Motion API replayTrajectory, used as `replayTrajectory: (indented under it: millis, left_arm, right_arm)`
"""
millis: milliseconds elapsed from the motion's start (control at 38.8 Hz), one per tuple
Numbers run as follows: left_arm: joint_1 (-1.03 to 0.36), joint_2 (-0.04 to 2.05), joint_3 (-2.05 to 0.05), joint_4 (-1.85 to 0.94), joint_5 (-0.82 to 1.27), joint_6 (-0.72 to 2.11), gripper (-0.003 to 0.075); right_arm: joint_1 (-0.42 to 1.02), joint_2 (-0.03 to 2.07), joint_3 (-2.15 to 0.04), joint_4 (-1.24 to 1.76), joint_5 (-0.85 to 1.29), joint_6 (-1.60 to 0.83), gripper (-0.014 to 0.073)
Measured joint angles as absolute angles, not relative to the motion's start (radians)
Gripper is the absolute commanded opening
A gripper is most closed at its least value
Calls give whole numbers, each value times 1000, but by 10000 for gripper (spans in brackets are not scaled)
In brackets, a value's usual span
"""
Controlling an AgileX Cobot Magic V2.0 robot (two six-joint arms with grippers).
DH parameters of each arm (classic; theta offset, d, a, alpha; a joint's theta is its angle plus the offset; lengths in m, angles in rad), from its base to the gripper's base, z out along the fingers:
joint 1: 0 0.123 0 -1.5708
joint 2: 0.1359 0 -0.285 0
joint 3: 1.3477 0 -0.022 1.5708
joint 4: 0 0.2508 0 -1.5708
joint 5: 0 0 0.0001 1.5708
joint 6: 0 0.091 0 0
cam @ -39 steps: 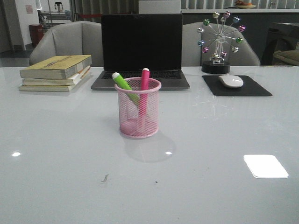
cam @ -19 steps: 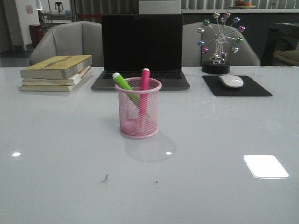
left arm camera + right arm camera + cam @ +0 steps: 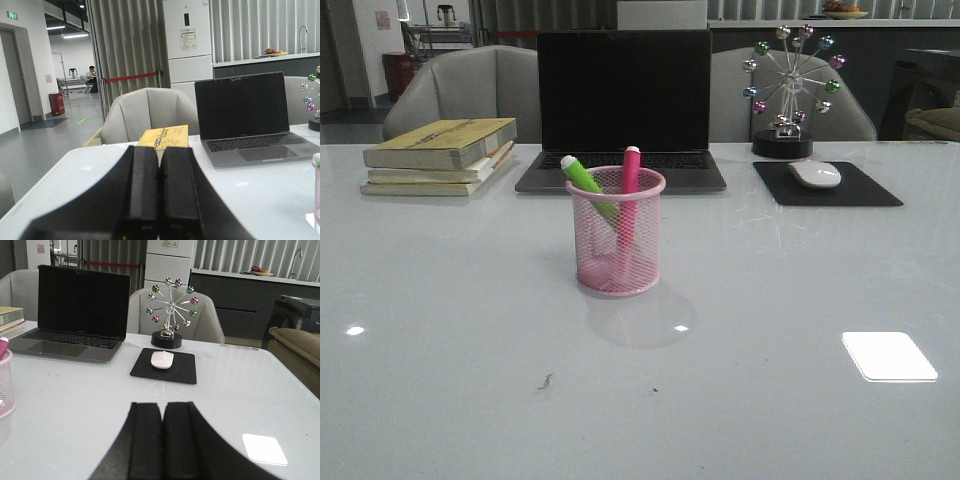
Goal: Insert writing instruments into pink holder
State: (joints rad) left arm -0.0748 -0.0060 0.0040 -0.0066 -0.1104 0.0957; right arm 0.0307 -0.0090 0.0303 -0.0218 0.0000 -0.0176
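Glossy white table (image 3: pixel 800 300), pink wire-mesh holder (image 3: pixel 617 245), smooth plastic markers (image 3: pixel 629 172), matt black mousepad (image 3: pixel 830 186).

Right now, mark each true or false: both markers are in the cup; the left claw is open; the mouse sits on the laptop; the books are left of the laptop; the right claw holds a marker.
1. Both markers, green and pink, stand in the cup: true.
2. The left claw is open: false, it is shut, holding nothing.
3. The mouse sits on the laptop: false, it is on a black pad.
4. The books are left of the laptop: true.
5. The right claw holds a marker: false, it is shut and empty.
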Motion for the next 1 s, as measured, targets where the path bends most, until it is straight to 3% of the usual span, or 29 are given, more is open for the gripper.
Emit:
replayTrajectory:
  millis: [489,1004]
  left_arm:
    - [-75,-6,4,-32,18,96,92]
    - [-75,-6,4,-32,22,96,92]
  right_arm:
    - [31,-9,30,-22,132,-18,29]
    - [31,-9,30,-22,141,-18,29]
